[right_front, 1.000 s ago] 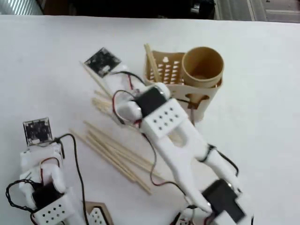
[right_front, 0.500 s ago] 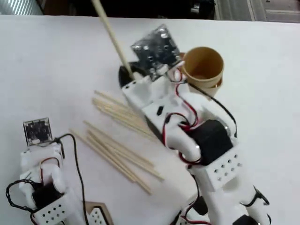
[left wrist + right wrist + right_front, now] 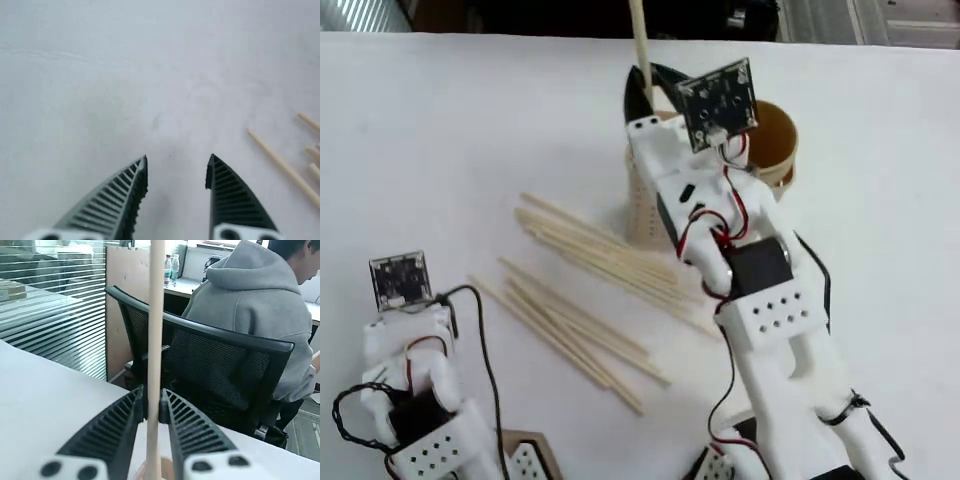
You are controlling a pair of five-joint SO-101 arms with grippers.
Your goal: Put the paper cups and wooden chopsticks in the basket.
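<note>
Now right gripper (image 3: 152,396) is clamping one chopstick (image 3: 154,315) upright over basket (image 3: 638,215), paper cup (image 3: 778,130) touching it, toward table's (image 3: 440,130) far edge. Left gripper (image 3: 176,165) is idling, jaws apart, by near-left corner. Risk: stick tilting on release, missing or tipping basket. Loose chopsticks (image 3: 590,290) are lying mid-table.

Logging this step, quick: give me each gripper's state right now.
Left gripper: open, holding nothing.
Right gripper: closed on a wooden chopstick.
</note>
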